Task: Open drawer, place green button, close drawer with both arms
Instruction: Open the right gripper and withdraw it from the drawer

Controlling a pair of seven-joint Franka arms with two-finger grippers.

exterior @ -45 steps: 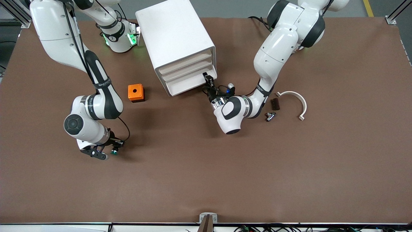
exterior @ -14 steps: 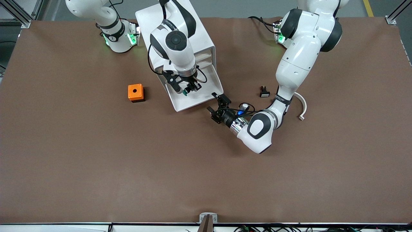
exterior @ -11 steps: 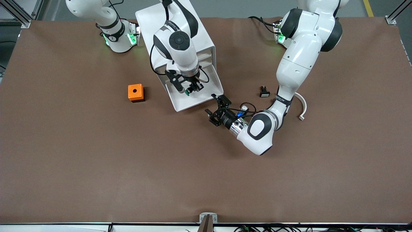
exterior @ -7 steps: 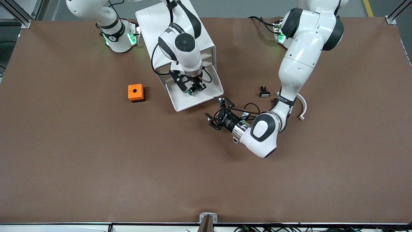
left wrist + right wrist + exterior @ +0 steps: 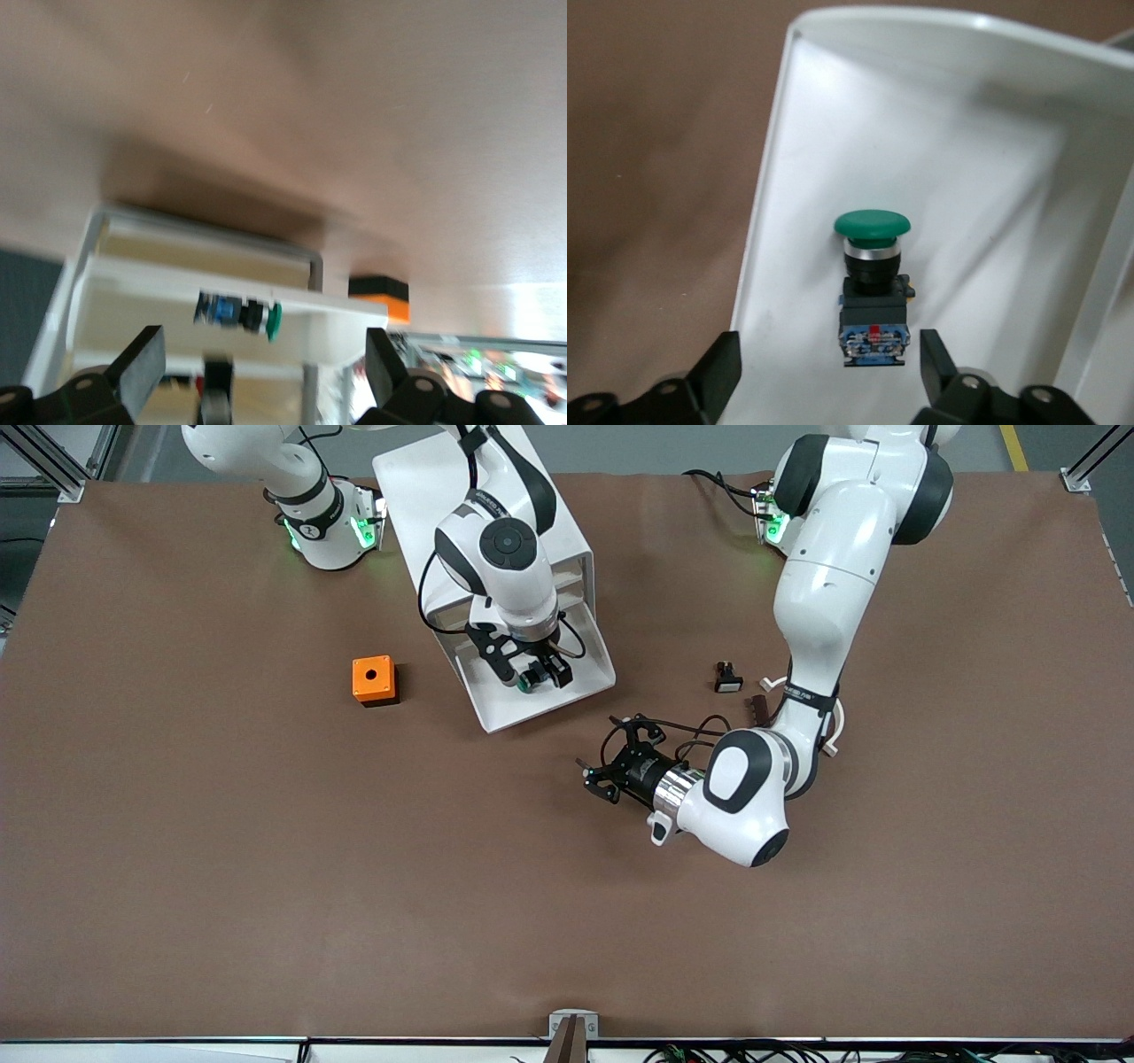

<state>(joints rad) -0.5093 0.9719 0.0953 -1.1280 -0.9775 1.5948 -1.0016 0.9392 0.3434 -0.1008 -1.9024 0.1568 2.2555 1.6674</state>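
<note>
The white cabinet (image 5: 483, 522) stands in the upper middle of the front view, and its lowest drawer (image 5: 580, 691) is pulled out toward the front camera. The right gripper (image 5: 532, 676) hangs over the open tray with its fingers spread wide and nothing clasped between them. In the right wrist view the button (image 5: 873, 283) sits in the middle of the frame on the drawer's white floor (image 5: 992, 177), green cap up the picture and black-blue body below it, in the gap between the two black fingers (image 5: 718, 376) at the bottom corners, touching neither (whether it fully rests on the floor is hard to say). The left gripper (image 5: 616, 766), lower middle of the front view, hovers over bare brown table (image 5: 266, 912) below the drawer, its fingers also parted and empty; its wrist view shows the button (image 5: 239, 314) side-on in the lower middle. An orange cube (image 5: 373, 680) sits toward the right arm's end.
</note>
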